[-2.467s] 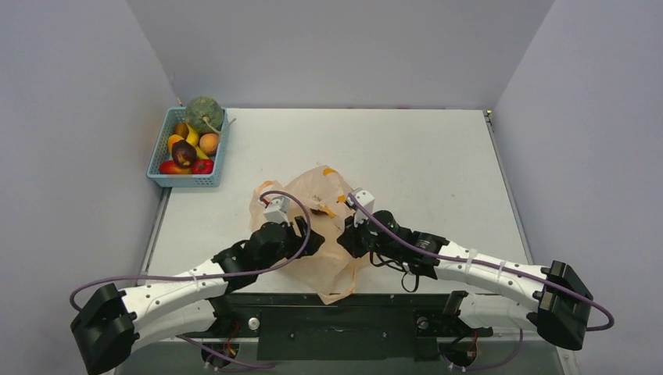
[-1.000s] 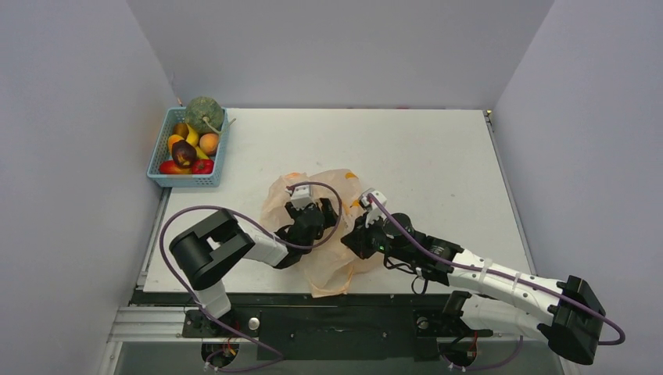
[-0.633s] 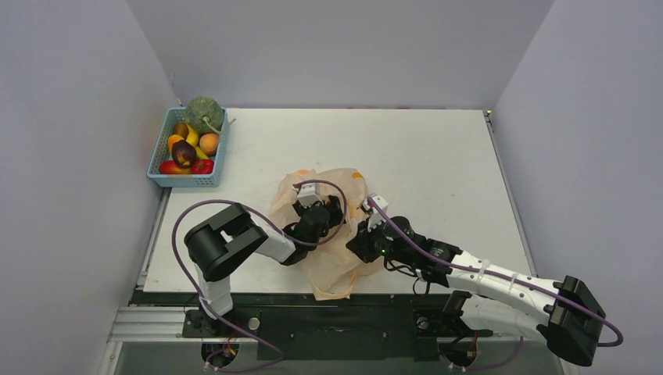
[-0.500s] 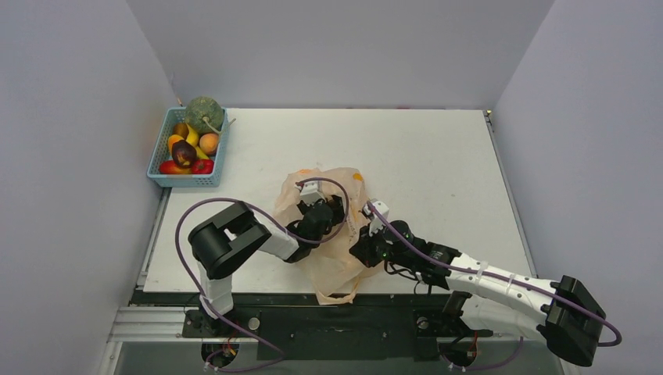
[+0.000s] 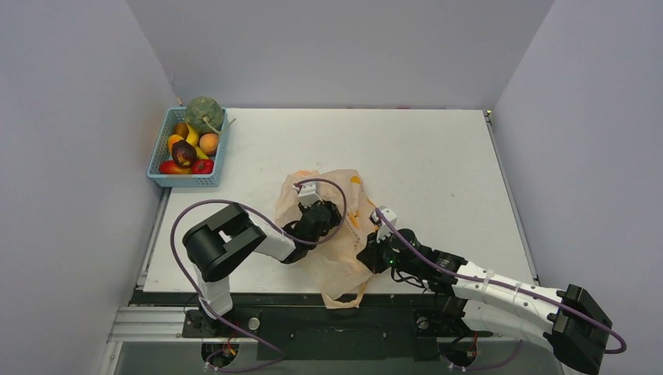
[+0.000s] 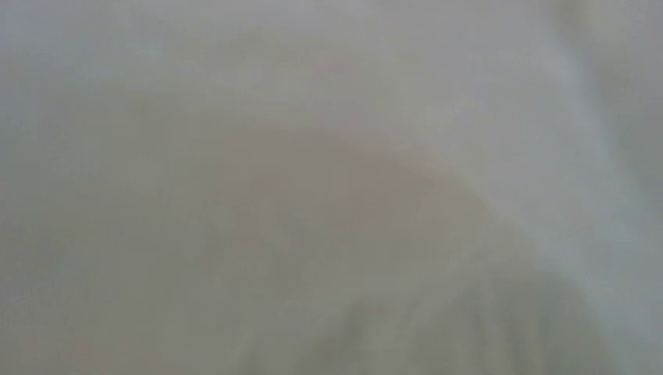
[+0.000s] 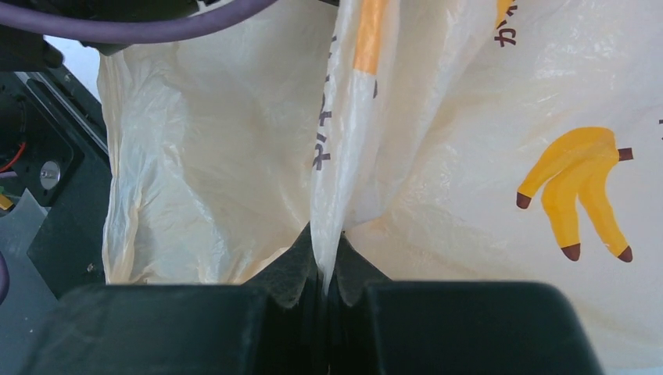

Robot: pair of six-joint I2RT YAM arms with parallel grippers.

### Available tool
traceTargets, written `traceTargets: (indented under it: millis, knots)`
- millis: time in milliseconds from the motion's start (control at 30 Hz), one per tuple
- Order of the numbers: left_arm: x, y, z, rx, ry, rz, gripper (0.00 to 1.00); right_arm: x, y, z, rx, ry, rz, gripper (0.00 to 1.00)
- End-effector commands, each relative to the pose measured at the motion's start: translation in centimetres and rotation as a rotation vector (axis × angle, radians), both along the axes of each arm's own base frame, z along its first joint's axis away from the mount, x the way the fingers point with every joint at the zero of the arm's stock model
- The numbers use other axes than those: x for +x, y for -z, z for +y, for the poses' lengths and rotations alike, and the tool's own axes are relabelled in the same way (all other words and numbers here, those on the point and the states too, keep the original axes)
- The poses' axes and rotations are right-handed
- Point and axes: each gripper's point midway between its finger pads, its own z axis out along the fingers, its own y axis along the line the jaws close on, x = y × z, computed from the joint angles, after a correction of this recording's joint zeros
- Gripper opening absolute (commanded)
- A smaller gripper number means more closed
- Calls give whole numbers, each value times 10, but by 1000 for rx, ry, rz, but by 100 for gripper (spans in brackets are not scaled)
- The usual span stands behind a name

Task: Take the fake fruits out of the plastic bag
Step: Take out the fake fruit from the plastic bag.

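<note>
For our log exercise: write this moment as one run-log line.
left gripper: in bag, jaws hidden | right gripper: shut on bag | visible fruits: in basket

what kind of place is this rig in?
Probably a robot lab test cell: white table boxed in by bare walls, left arm and right arm bolted at its near edge, toy fruits in a blue basket.

Plain lilac walls (image 5: 336, 47) are enclosing a white table (image 5: 422, 148) on three sides — soft, even light is falling across it, a dark frame (image 5: 344, 314) edging its near side.
</note>
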Motion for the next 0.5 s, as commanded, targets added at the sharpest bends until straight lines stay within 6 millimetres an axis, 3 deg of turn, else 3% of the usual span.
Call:
traceTargets:
  millis: [0,300,467]
  knots:
    - [-2,-22,6,-5,22,-25,46,8,-11,1,19,26,-31,0]
    - [-29,-52,9,-102,126,-5,35,18,-13,1,-6,53,-51,0]
    - [-61,-59,3,-149,279,72,34,33,-14,-3,-30,98,-65,0]
